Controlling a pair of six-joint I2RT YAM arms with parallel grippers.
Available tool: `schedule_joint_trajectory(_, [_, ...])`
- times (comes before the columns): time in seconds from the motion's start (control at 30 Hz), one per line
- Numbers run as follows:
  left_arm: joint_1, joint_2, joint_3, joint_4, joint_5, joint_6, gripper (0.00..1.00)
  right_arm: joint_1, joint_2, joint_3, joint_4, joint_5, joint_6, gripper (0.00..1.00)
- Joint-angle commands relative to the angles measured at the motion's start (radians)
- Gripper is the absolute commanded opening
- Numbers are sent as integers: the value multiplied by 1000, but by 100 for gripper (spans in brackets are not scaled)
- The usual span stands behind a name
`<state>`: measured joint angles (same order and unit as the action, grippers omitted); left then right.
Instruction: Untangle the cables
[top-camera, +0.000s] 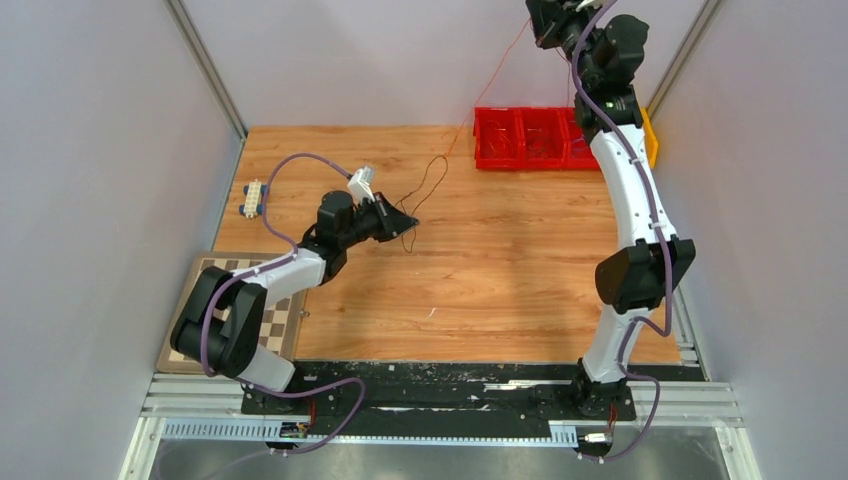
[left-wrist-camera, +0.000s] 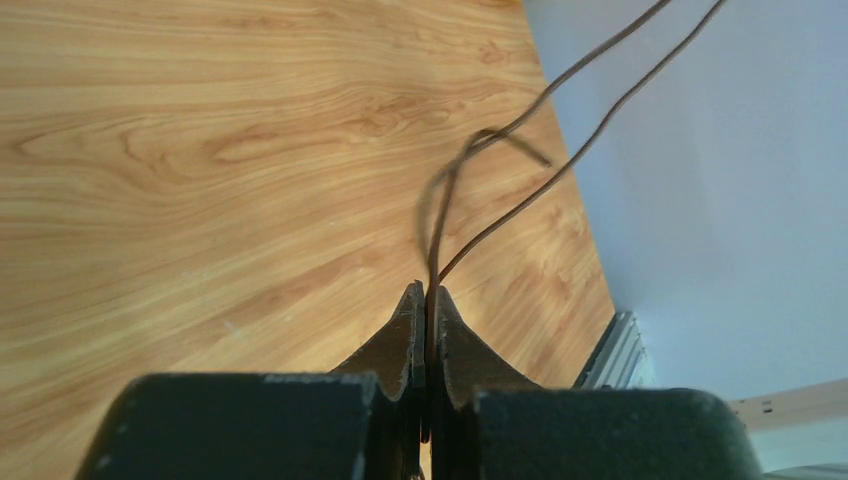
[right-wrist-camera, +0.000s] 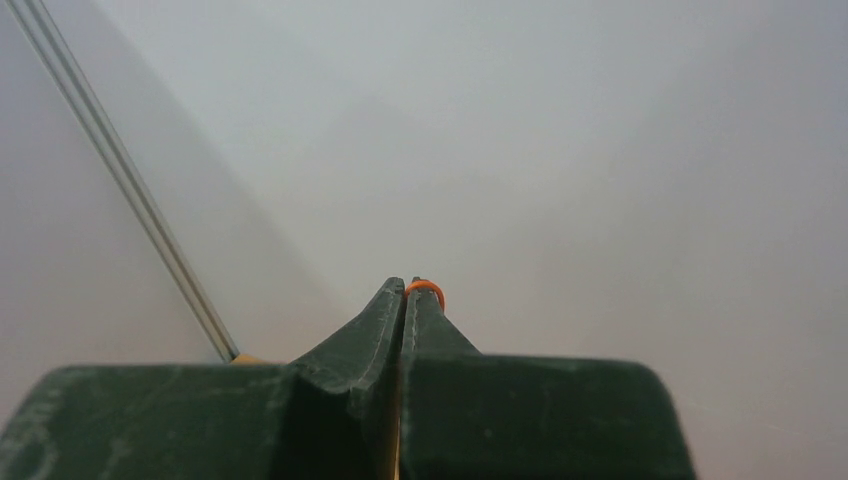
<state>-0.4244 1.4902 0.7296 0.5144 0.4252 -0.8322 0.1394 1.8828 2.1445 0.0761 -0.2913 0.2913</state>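
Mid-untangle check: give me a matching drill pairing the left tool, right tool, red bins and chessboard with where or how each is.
1 left tool
2 right tool
3 red bins
4 chessboard

A far right of the table
B shut on orange cable, raised high
C near-left corner
D shut on dark cable, low over the wood

Pairs: 1-D, 2-B, 3-A, 4-C

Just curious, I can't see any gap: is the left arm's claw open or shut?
Shut. The left claw has its jaws pressed together, pinching a thin dark brown wire.
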Motion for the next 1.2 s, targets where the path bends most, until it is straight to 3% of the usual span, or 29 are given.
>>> schedule_joint_trajectory(0.0, [20, -37, -41, -46, 25, 84, 0, -34, 37, 144, 82, 1, -69, 0])
schedule_joint_trajectory(0.23, [48, -20, -111, -83, 14, 103, 0, -53, 121, 281, 111, 19, -107, 0])
schedule_joint_trajectory(0.6, [87, -30, -170, -154, -8, 119, 0, -91, 136, 303, 172, 70, -154, 0])
schedule_joint_trajectory(0.9, [87, -74, -179, -152, 9, 169, 0, -96, 61, 173, 155, -25, -154, 0])
schedule_joint_trajectory(1.17, [87, -90, -65, -192, 68, 265, 0, -96, 44, 67, 143, -60, -207, 0])
